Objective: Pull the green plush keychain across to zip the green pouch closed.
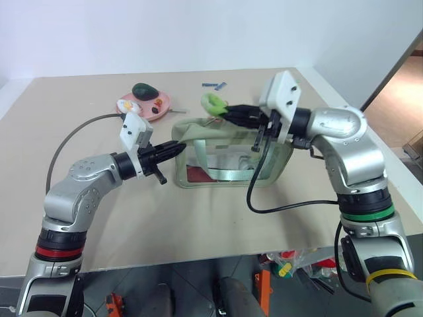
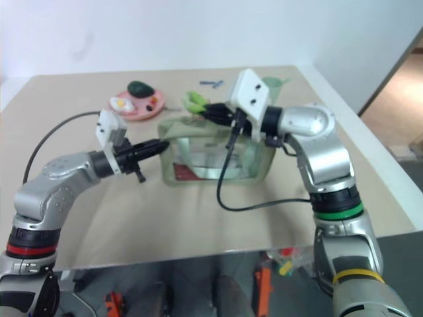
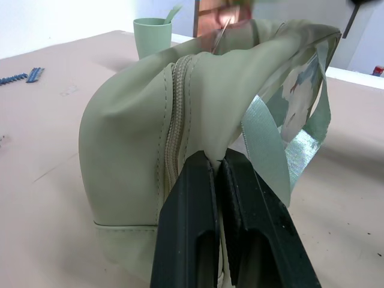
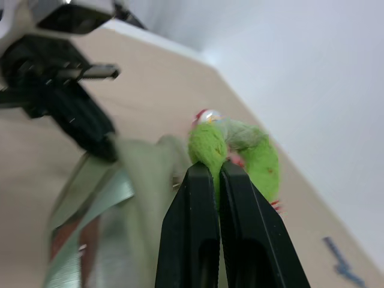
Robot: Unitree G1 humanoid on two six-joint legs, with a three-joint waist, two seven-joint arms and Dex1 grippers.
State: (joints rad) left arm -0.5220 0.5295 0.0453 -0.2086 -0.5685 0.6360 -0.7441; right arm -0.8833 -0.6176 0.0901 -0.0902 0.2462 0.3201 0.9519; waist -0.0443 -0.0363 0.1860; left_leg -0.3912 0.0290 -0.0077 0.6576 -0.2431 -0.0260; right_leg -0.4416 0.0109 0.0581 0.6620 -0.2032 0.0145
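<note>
pinching the green plush keychain, the right gripper has its two black fingers pressed together on the near side of the fuzzy ring, just above the far top corner of the green pouch. the plush looks light and squashy, so the fingers sink into it; i'd guess a grip close to where its cord meets the zipper would pull truer than a grip on the fluff, which may stretch or slip out.

across from it, the left gripper is clamped on a fold of fabric at the pouch's near end, right beside the zipper track. the pouch is soft and floppy, with clear side panels and loose straps, standing on the table; it seems likely to buckle unless that end is held taut against the pull.
</note>
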